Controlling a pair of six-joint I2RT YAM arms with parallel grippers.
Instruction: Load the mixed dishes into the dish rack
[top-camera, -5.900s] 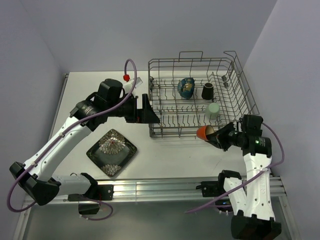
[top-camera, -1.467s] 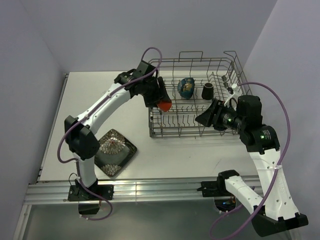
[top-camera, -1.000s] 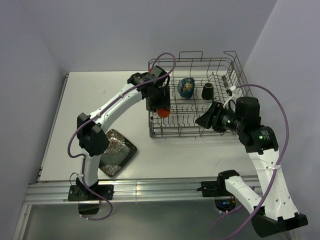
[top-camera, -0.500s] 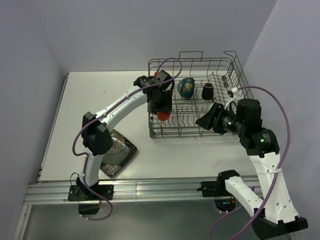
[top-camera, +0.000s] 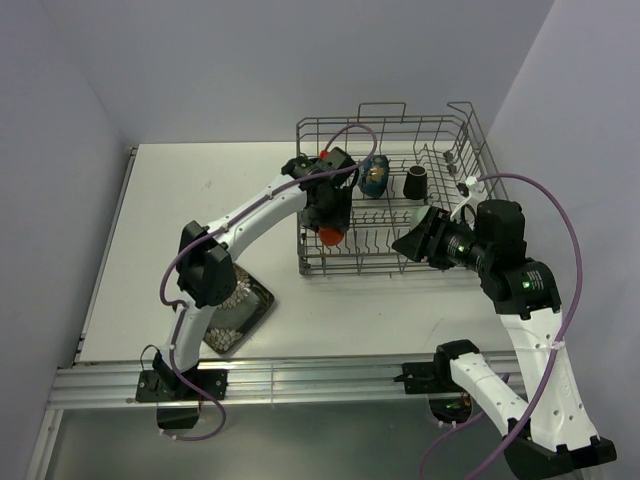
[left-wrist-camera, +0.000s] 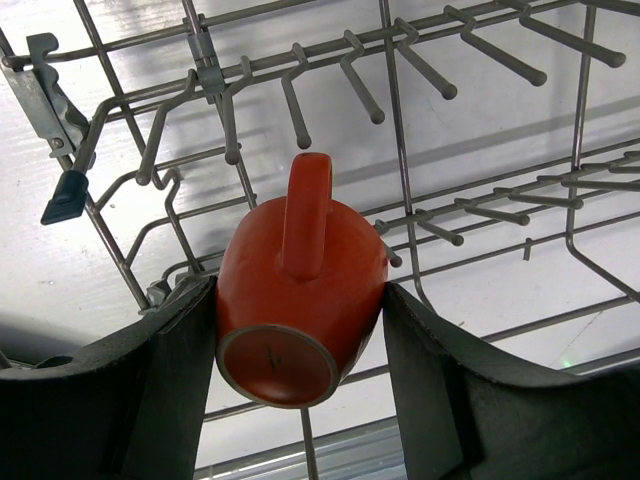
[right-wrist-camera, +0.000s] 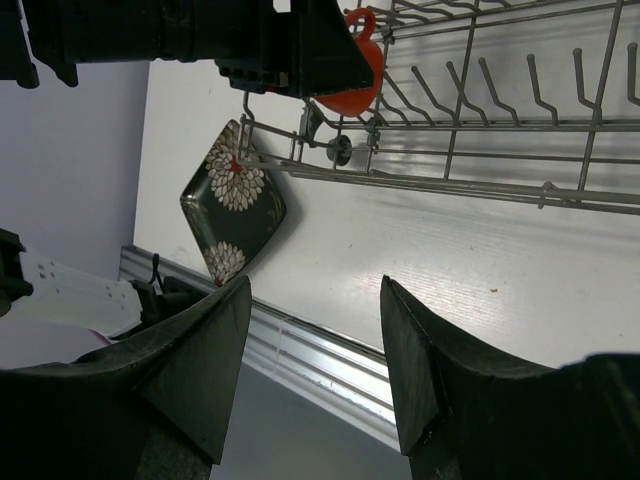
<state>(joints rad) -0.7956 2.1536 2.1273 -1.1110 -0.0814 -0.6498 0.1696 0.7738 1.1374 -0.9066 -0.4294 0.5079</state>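
The grey wire dish rack (top-camera: 470, 170) stands at the back right of the table. My left gripper (top-camera: 330, 222) reaches into its front left part and is shut on the small orange cup (left-wrist-camera: 300, 290), whose base faces the wrist camera, just above the tines. The orange cup (top-camera: 331, 236) also shows from above. A dark bowl (top-camera: 375, 176) and a small brown cup (top-camera: 416, 182) sit inside the rack. The dark leaf-patterned square plate (right-wrist-camera: 233, 200) lies on the table left of the rack, partly under my left arm. My right gripper (right-wrist-camera: 315, 300) hangs open and empty over the rack's front right.
The left arm's elbow (top-camera: 205, 275) hangs above the plate (top-camera: 240, 312). Upright tines (left-wrist-camera: 355, 85) stand close round the orange cup. The aluminium rail (top-camera: 330, 375) runs along the table's near edge. Walls close in behind and at both sides.
My left gripper has taken the orange cup from the right one and lowered it into the rack. The right arm has risen a little and opened its gripper.
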